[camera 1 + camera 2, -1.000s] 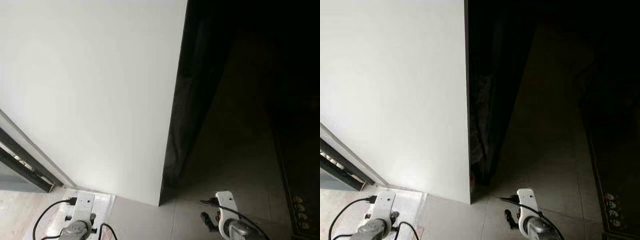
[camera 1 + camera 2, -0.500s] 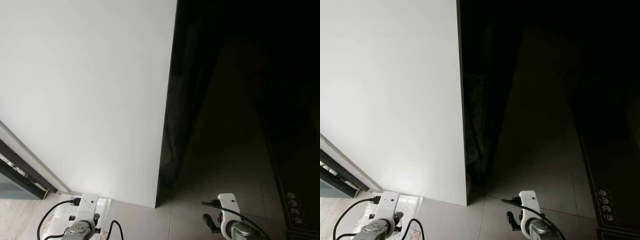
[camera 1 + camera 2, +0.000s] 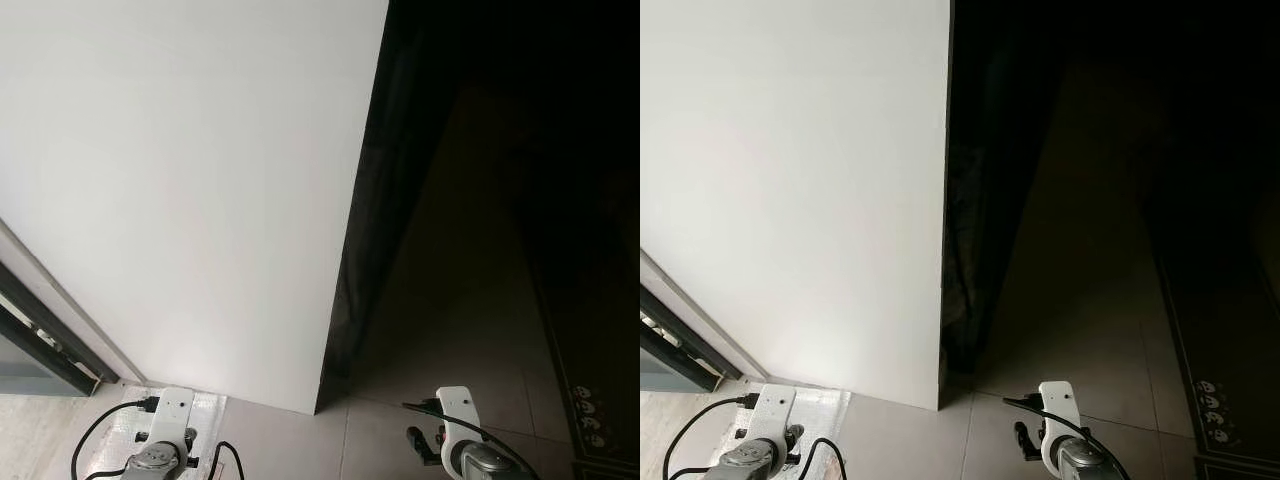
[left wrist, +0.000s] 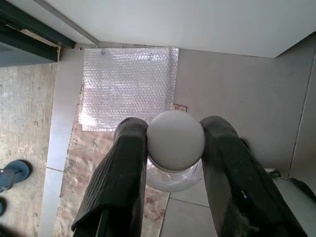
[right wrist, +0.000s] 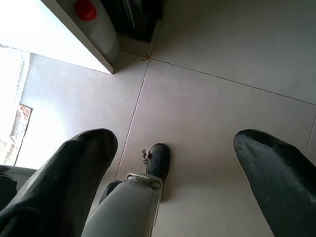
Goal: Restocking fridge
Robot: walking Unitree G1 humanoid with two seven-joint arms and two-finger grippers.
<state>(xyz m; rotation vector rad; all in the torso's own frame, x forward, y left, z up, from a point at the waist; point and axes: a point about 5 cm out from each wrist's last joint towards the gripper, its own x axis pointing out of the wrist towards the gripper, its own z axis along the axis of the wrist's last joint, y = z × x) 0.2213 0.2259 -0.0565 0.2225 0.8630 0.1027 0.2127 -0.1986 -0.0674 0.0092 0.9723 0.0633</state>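
Note:
My left gripper (image 4: pixel 175 133) is shut on a clear jar with a round white lid (image 4: pixel 175 140), held low over the floor. My right gripper (image 5: pixel 173 143) hangs open with nothing between its fingers, above grey tiles and my own foot (image 5: pixel 159 159). A tall white door panel (image 3: pixel 190 180) stands straight ahead, and to its right is a very dark opening (image 3: pixel 480 200). In the right wrist view a jug with a red cap (image 5: pixel 86 9) sits at the foot of a white panel. My left arm (image 3: pixel 160 445) and right arm (image 3: pixel 465 450) show at the bottom of the eye views.
A sheet of bubble wrap (image 4: pixel 128 79) lies on the floor by the white panel's foot. A dark sliding-door track (image 3: pixel 40 330) runs at the left. A dark patterned mat (image 3: pixel 590 420) lies at the right. A blue slipper (image 4: pixel 12 170) rests on the wood-look floor.
The whole picture has swayed, so the white panel's edge now sits further right: the camera moved. Both arms keep their places and the jar stays held.

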